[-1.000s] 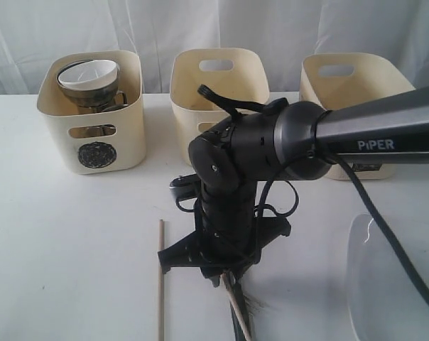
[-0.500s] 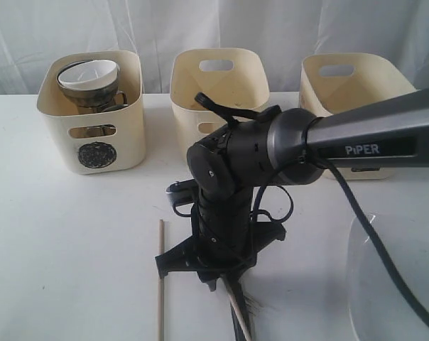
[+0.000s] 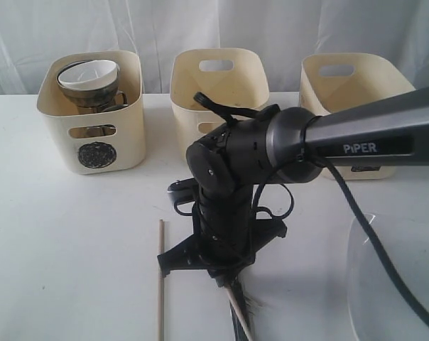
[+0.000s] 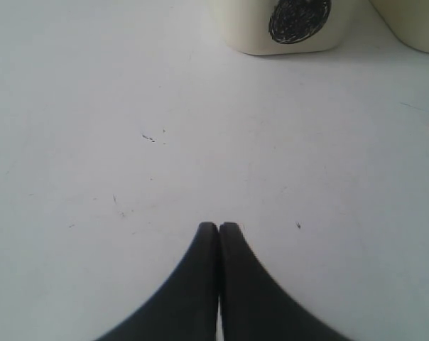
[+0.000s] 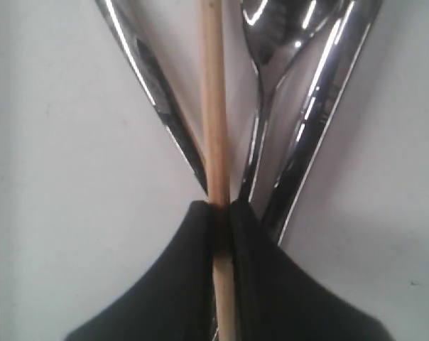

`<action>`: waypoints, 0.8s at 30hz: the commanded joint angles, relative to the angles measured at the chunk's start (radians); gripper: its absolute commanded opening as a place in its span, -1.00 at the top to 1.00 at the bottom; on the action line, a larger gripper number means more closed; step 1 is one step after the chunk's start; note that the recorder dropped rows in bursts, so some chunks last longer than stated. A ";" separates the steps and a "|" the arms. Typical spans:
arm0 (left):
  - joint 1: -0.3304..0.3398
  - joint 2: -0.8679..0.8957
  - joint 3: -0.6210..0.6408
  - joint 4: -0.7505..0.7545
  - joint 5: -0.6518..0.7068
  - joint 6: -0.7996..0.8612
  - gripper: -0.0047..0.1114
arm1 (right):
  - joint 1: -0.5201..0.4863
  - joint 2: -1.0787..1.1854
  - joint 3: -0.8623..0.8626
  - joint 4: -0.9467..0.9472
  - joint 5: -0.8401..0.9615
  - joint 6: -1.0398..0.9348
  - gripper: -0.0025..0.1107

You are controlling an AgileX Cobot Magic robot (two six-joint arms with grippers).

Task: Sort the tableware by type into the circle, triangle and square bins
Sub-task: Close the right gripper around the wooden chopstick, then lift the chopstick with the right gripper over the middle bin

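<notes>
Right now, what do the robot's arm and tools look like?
The right arm is a grey tube marked PiPER in white, with rounded black joints and a trailing black cable. The left tool and right tool have smooth black tapering fingers.

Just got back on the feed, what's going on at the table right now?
The right gripper is down at the middle of the table, shut on a wooden chopstick that lies among the steel cutlery. A second chopstick lies on the table beside that arm, and the white plate sits off to the right. The left gripper is shut and empty over bare table. The circle bin already holds a white bowl.
</notes>
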 commanded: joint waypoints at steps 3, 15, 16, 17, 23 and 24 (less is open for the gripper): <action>-0.006 -0.004 0.003 -0.004 0.000 -0.003 0.92 | 0.000 -0.067 0.005 0.000 -0.016 -0.012 0.96; -0.006 -0.004 0.003 -0.004 0.000 -0.003 0.92 | -0.030 -0.378 -0.214 -0.430 -0.396 0.000 0.96; -0.006 -0.004 0.003 -0.004 0.000 -0.003 0.92 | -0.042 -0.363 -0.214 -0.512 -0.481 0.058 0.96; -0.006 -0.004 0.003 -0.004 0.000 -0.003 0.92 | -0.066 -0.330 -0.214 -0.617 -0.577 0.170 0.96; -0.006 -0.004 0.003 -0.004 0.000 -0.003 0.92 | -0.137 -0.184 -0.214 -0.846 -0.757 0.285 0.96; -0.006 -0.004 0.003 -0.004 0.000 -0.003 0.92 | -0.146 -0.166 -0.214 -0.850 -0.765 0.285 0.96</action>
